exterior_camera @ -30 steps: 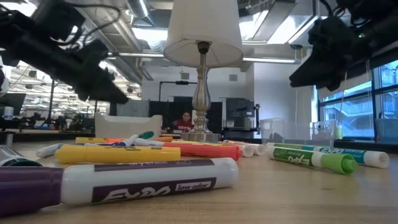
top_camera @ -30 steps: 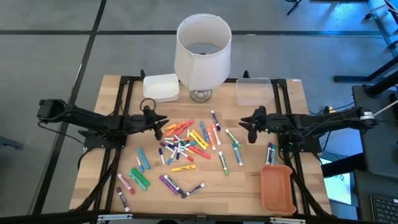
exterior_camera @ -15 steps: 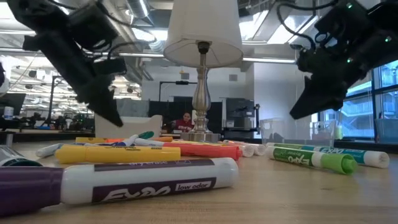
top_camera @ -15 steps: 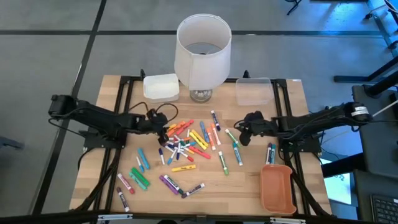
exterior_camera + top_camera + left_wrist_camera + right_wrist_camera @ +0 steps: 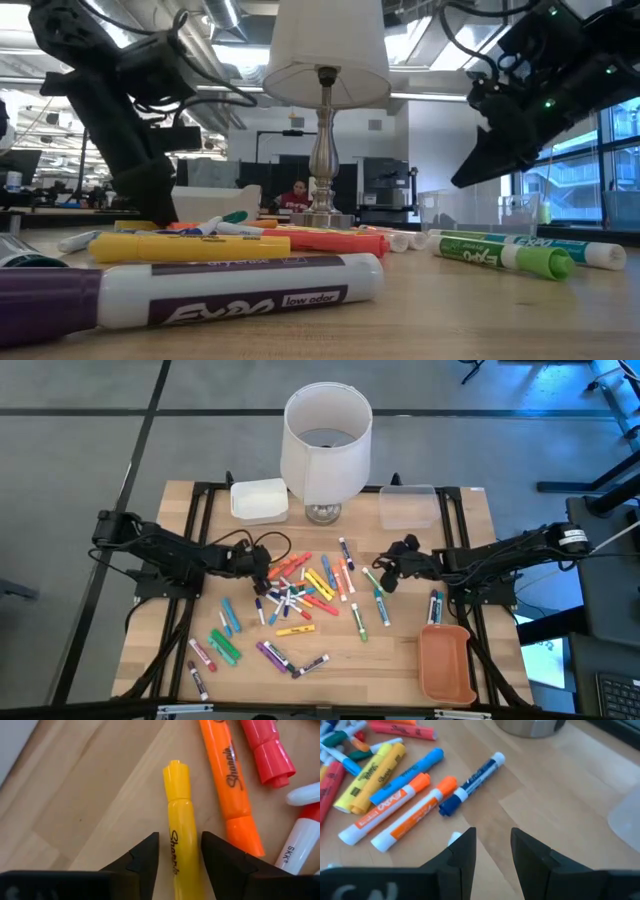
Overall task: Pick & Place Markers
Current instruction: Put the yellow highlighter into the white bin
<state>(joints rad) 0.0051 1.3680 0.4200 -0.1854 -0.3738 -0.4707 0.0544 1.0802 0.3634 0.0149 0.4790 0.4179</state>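
Observation:
Many markers in orange, yellow, green, blue, purple and white lie scattered flat on the wooden table. My left gripper is open and tipped down at the pile's left edge. Its fingers stand on either side of a yellow marker that lies on the table, with a narrow gap at each side. My right gripper is open and hovers off the table at the pile's right side. Nothing sits between its fingers. Ahead of it lie a blue-capped white marker and two orange-and-white ones.
A lamp stands at the far middle. Beside it are a white box and a clear box. An orange bin sits at the near right. Bare wood lies along the near edge below the pile.
My left gripper has gone down, onto the pile's left edge, and has tipped steeply downward. My right gripper has come down and toward the table's left, closer to the markers. No marker has moved.

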